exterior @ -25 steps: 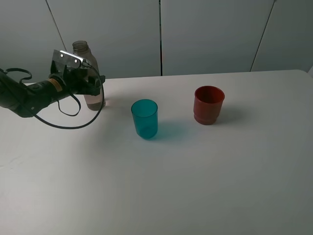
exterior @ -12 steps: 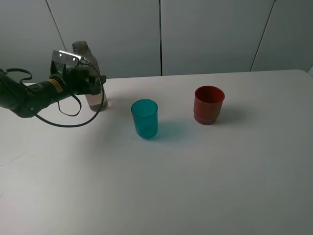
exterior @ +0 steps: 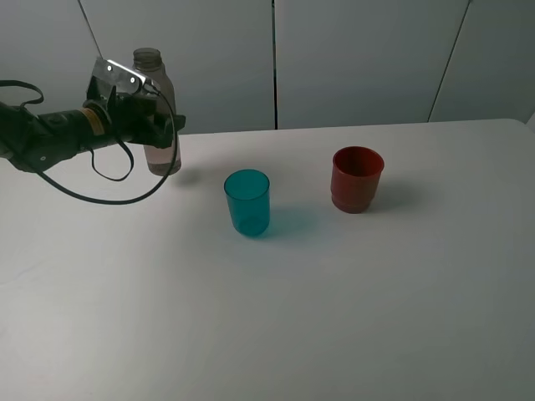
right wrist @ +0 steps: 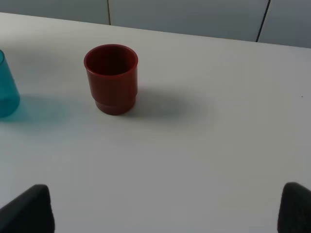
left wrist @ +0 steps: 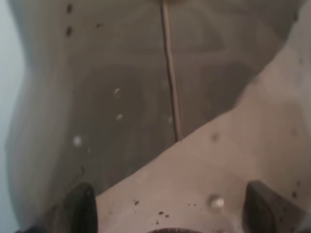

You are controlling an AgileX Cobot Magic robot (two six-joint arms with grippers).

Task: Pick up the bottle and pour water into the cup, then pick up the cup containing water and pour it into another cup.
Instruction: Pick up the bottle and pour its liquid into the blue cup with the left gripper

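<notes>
A: Bottle point(exterior: 164, 154) — up off the tabletop point(exterior: 334, 317) now, base clear above its own shadow, at the far left of the high view, close to upright. Sat lower half a second back, and about as low a second back.

B: Held how?

A: Pinched about the middle by the left pincer point(exterior: 159, 125), pressed onto both sides. From the left wrist, nothing but smoky wall filling the view, with dark fingertips point(left wrist: 80, 208) at either edge. Paler pinkish patch low down with a slanting edge, likely the tabletop seen through the bottle.

B: Meaning for the task?

A: Pick-up done, by the look of it — carry and pour still to come. Not yet over the teal cup point(exterior: 247, 202), upright left of centre and well apart from the bottle. Hard to tell through the tinted wall whether empty.

B: And beyond?

A: Red cup point(exterior: 357, 179) to the right of the teal one, upright, apart from it. Right pincer point(right wrist: 163, 213) spread wide with nothing between its tips, hanging over bare tabletop near the red cup. Out of sight in the high view.

B: Next?

A: Probably a sideways carry to the teal rim, then a slow tilt. Open neck, no cap, so some risk of a spill with any jerk.
</notes>
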